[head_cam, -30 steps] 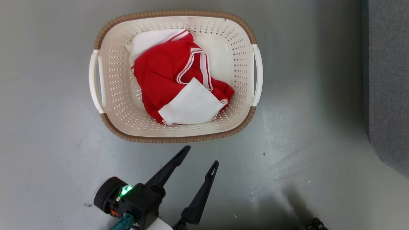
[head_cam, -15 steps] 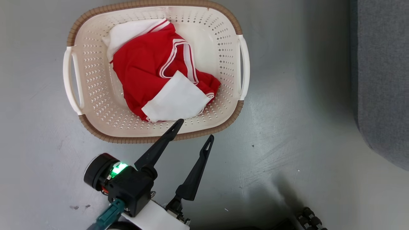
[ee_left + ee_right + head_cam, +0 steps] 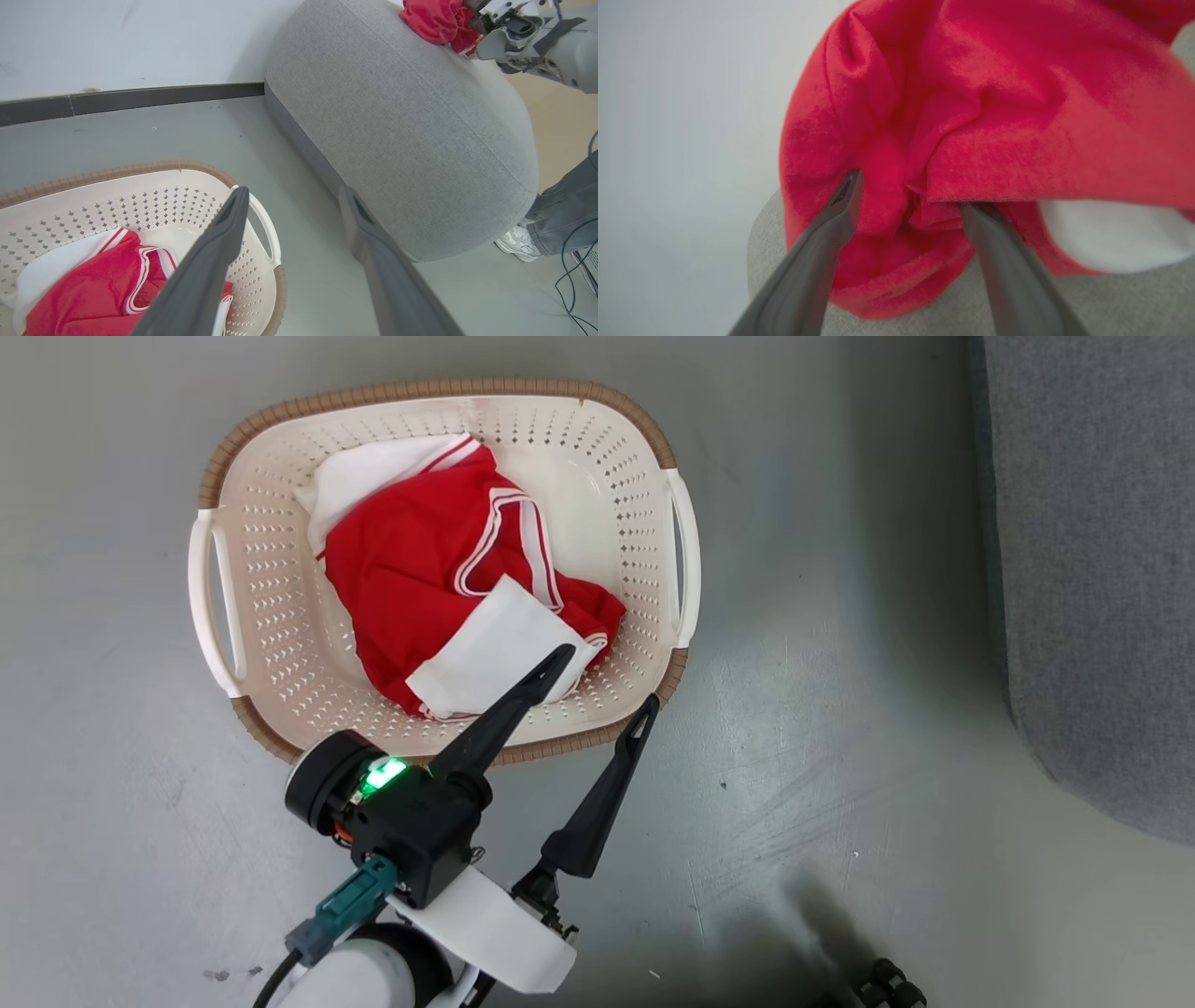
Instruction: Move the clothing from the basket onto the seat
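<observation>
While wide-jawed, left gripper (image 3: 608, 678) at basket (image 3: 448, 387).

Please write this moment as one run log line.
left gripper: open, over basket edge | right gripper: open, at red garment on seat | clothing: in basket

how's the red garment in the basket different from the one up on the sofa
The basket garment lies in a loosely folded heap in the basket; the seat garment sits bunched up on the seat. Stripe trim shows on the basket garment, none visibly on the seat garment. The open right gripper straddles a fold of the seat garment; the open left gripper only points toward the basket garment. Both are bright red with white parts.
</observation>
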You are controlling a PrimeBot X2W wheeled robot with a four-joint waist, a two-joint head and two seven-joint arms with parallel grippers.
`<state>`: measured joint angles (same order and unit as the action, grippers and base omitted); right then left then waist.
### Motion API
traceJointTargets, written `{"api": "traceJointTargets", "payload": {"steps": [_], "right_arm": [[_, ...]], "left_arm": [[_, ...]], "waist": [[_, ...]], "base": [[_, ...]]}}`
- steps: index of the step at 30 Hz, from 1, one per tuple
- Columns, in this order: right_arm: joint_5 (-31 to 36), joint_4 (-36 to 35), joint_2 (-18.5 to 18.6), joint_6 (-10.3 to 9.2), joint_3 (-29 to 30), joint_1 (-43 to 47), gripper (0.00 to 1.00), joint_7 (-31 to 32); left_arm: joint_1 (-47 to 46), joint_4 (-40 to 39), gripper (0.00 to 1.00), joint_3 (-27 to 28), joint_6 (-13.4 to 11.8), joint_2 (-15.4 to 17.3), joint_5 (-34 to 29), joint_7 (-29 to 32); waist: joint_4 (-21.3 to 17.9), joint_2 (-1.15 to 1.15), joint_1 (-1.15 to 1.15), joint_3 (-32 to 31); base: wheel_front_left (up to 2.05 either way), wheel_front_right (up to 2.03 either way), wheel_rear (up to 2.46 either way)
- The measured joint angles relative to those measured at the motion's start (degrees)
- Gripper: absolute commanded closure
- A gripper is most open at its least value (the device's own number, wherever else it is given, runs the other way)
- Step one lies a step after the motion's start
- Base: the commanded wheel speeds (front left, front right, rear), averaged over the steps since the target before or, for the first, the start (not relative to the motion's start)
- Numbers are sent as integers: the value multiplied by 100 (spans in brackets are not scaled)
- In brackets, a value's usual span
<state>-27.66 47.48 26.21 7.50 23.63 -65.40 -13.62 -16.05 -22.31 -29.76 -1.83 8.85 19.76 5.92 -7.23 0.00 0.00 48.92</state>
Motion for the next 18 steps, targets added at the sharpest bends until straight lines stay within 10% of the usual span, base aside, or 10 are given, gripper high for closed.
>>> {"api": "traceJointTargets", "payload": {"steps": [18], "right_arm": [[-261, -806, -714, 0, -1035, 1163, 0, -69]], "left_arm": [[-279, 1193, 0, 411, 99, -286, 345, -754]], "waist": [[110, 0, 0, -828]], "base": [[0, 0, 0]]}}
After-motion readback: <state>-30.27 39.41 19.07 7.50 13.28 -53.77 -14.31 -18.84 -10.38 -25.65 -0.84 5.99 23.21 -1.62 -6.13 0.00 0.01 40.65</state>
